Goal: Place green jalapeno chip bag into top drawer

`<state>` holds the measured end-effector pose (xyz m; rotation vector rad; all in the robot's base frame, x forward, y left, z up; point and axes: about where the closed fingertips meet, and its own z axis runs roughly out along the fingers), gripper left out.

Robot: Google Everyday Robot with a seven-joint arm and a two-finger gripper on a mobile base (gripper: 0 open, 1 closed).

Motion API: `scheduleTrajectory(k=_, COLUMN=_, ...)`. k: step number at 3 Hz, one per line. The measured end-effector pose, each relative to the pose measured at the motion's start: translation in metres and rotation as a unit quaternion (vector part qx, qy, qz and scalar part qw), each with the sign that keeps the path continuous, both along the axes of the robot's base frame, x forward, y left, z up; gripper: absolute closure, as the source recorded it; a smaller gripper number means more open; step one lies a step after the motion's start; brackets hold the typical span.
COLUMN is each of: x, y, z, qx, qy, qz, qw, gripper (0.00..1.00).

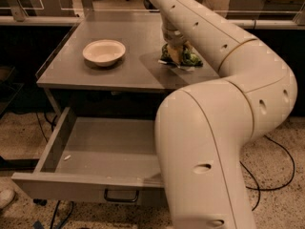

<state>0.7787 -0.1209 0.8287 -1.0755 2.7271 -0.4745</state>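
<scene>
The green jalapeno chip bag (187, 57) is at the right side of the grey tabletop (95, 76), bunched up under my gripper (174, 54). The gripper comes down on it from above and is shut on the bag, which casts a shadow on the tabletop beneath it. The top drawer (102, 149) is pulled open below the table's front edge. Its inside is bare and its front panel has a dark pull handle (121, 195). My arm's large white links cover the drawer's right part.
A cream bowl (104, 51) stands on the tabletop, left of the bag. A black cable (279, 173) lies on the speckled floor at the right. Chair legs and other desks stand behind the table.
</scene>
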Motion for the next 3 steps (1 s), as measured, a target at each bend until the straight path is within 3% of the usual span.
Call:
scheduleTrajectory(k=2, x=0.0, y=0.0, z=0.005, qx=0.0, qy=0.0, qz=0.0, qw=1.0, gripper=1.0)
scheduleTrajectory(k=3, x=-0.001, y=0.002, z=0.035, qx=0.018, qy=-0.03, qz=0.035, qw=0.9988, gripper=1.0)
